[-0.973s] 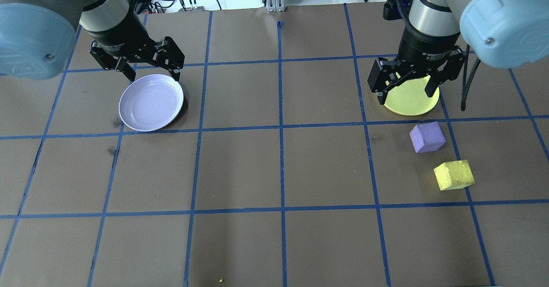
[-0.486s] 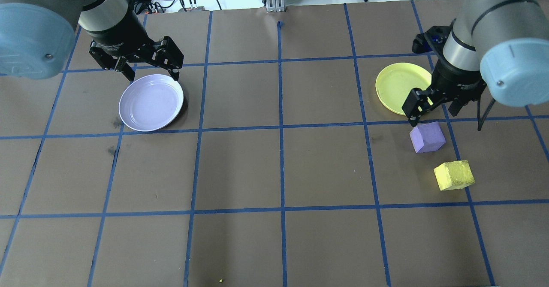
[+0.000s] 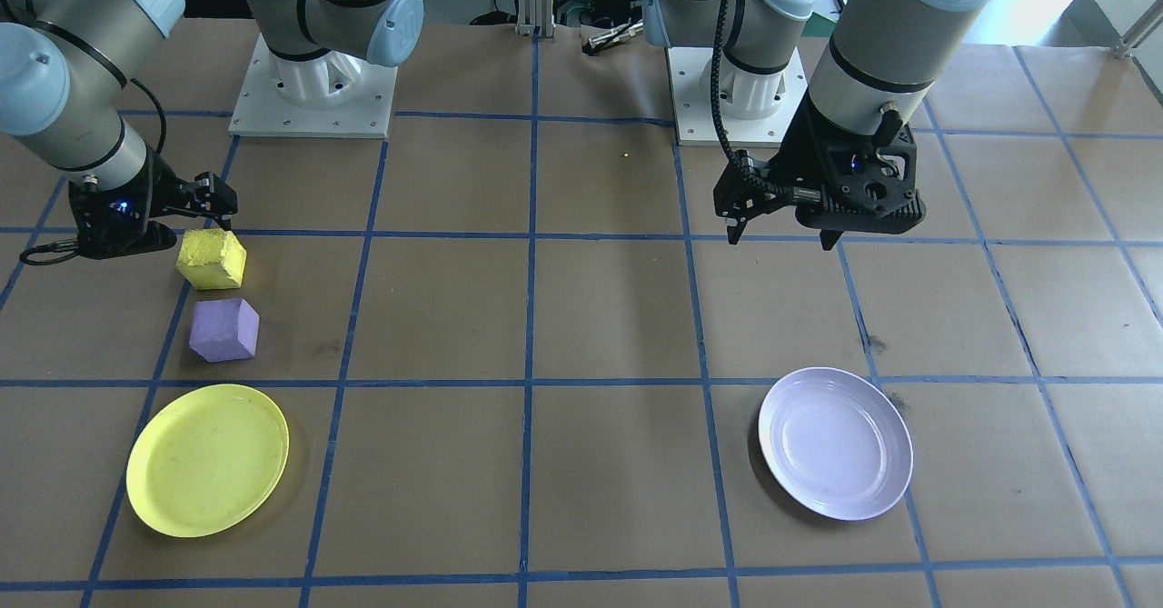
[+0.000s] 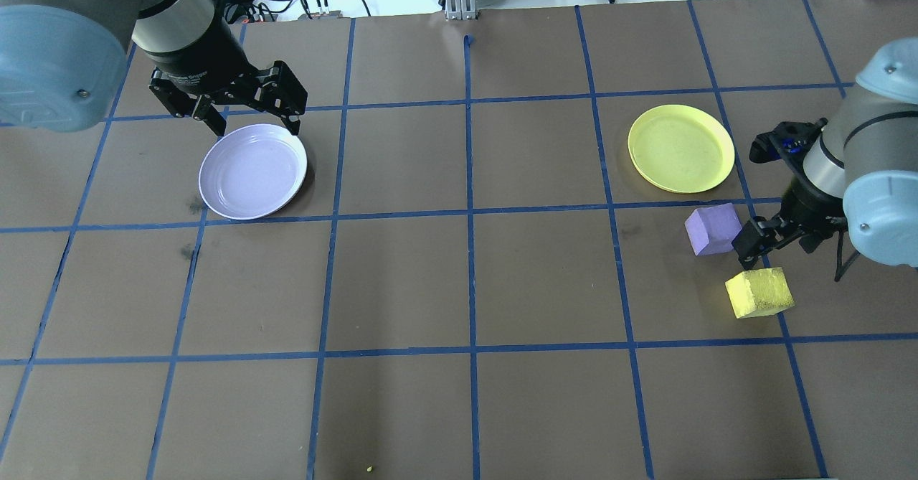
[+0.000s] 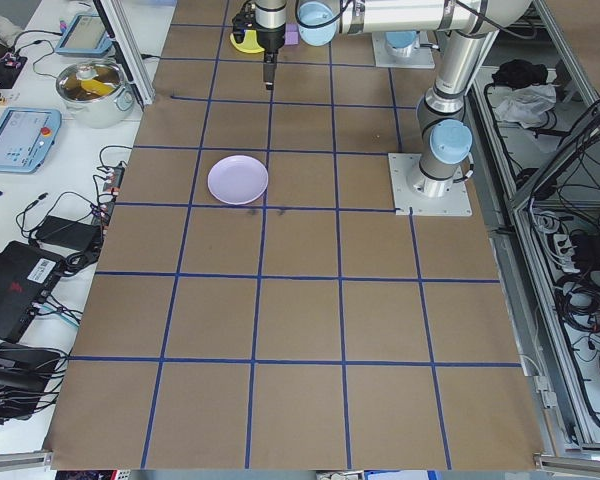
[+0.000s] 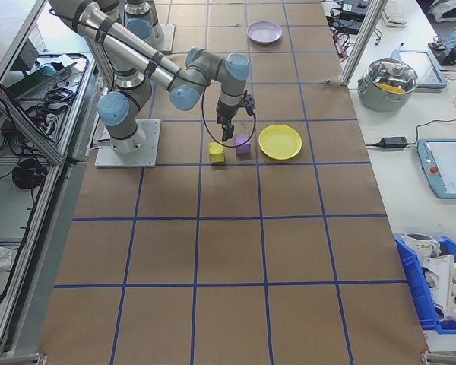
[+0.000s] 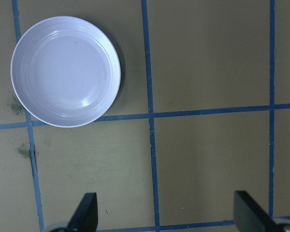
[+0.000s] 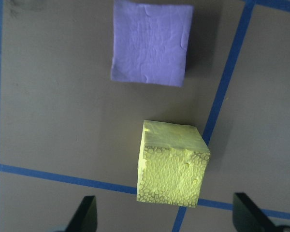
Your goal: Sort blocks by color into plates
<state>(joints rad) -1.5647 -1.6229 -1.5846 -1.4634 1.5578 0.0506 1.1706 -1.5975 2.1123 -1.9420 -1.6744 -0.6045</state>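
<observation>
The yellow block [image 4: 759, 292] [image 3: 211, 259] [image 8: 173, 164] and the purple block [image 4: 712, 229] [image 3: 223, 330] [image 8: 151, 42] lie side by side on the table, just short of the empty yellow plate [image 4: 681, 148] [image 3: 207, 459]. My right gripper [image 4: 777, 242] [image 8: 166, 218] hovers open close beside the two blocks; in its wrist view the yellow block lies just ahead of the gap between the fingers. The lavender plate [image 4: 252, 171] [image 3: 836, 443] [image 7: 65, 71] sits empty at the other side. Over its far rim my left gripper [image 4: 254, 120] [image 3: 781, 235] hangs open and empty.
Brown paper with a blue tape grid [image 4: 470, 211] covers the table. The two arm bases [image 3: 313, 90] [image 3: 736, 90] stand at the robot's edge. A side bench holds a pot [image 6: 395, 80] and a tablet [image 6: 444, 167]; a blue bin [image 6: 441, 293] stands nearby.
My right gripper has swung from above the yellow plate, past the purple block, to a spot beside both blocks. The left arm, both plates and both blocks have stayed put.
</observation>
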